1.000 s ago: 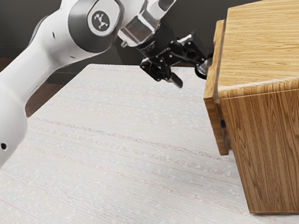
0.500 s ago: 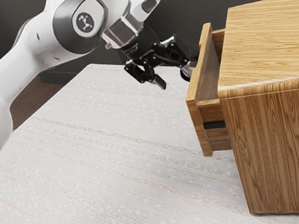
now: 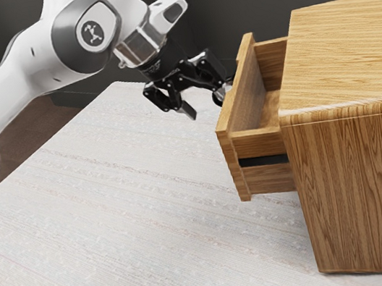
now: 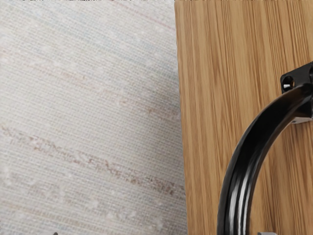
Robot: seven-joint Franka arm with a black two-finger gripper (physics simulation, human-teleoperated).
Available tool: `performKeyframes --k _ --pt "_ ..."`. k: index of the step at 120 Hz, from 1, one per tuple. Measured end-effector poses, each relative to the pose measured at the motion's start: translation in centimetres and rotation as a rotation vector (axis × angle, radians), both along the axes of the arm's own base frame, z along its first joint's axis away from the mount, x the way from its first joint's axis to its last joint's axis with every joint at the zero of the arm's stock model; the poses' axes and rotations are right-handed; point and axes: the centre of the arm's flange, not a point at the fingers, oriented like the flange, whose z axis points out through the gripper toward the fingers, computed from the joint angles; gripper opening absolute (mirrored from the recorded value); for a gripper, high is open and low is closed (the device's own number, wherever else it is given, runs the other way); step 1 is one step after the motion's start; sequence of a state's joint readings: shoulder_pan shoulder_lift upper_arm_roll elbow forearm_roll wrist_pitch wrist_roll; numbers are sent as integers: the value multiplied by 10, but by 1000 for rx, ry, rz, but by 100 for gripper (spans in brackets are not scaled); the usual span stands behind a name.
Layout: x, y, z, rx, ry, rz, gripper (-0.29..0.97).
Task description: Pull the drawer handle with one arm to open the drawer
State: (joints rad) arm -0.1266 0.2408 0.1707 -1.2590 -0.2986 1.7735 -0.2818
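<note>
Exterior view, arm (image 3: pixel 18 76): white, comes in from the exterior view's left above the table (image 3: pixel 116 221) and reaches toward the cabinet.
Gripper (image 3: pixel 206 104): black, right against the outer face of the drawer front, where the handle sits. The front panel hides the contact, so it cannot be told whether the gripper is clamped on the handle or only hooked behind it.
Drawer (image 3: pixel 249 115): the top one, partly out of the cabinet, with its front well clear of the cabinet face and the box open to the top.
Cabinet (image 3: pixel 359 159): oak-grain block at the exterior view's right, standing on the table.
Direction: the drawer slides out toward the exterior view's left. Its front panel's long axis runs across the cabinet face, away from the camera.
Wrist view, handle (image 4: pixel 242 156): a glossy black arc bolted to the drawer front by a bracket, with its length running along the wood grain.
Handling: drawer and handle look rigid, and nothing looks fragile. The gloss suggests a slippery bar. The drawer probably moves only along its straight slide.
Where to hold: the middle of the arc, pulling straight outward, since an off-axis pull could bind the drawer.
</note>
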Motion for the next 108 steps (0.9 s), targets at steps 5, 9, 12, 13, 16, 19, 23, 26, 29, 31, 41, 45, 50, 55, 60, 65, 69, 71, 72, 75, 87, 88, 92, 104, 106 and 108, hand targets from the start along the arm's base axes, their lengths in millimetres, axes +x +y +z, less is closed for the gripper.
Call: performKeyframes --k 5,9,12,13,16,19,23,26,29,31,41,45,50,55,60,65,69,71,72,75,87,88,92,104,106,108 --pt "-1 2 1 0 -2 4 50" --pt "-1 6 1 0 -2 8 50" --pt "-2 8 1 -1 -1 12 50" --pt "-2 9 1 -1 0 13 50" --pt "-3 12 1 -1 1 17 50" --pt "-4 14 1 -2 2 21 50" --pt "-4 17 1 -2 3 26 50" --pt "-4 19 1 -2 3 29 51" --pt "-5 21 1 -2 3 31 51" --pt "-5 22 0 -2 3 33 51" --pt "-7 27 0 -4 7 39 50" --pt "-9 30 1 -4 7 44 50" --pt "-10 33 2 -4 6 49 50" --pt "-12 36 1 -4 9 54 50" --pt "-13 39 1 -4 9 55 50" --pt "-15 40 2 -3 8 54 51" --pt "-16 40 3 -3 7 51 51" --pt "-16 41 3 -2 5 49 51" --pt "-16 41 4 -2 5 49 51" --pt "-17 41 4 -1 4 47 50" --pt "-21 51 4 3 6 53 50" --pt "-21 51 3 3 6 54 50" --pt "-22 55 3 4 7 56 51" --pt "-24 65 2 6 8 65 51" --pt "-24 67 2 6 7 66 51" --pt "-24 68 2 7 7 67 51"
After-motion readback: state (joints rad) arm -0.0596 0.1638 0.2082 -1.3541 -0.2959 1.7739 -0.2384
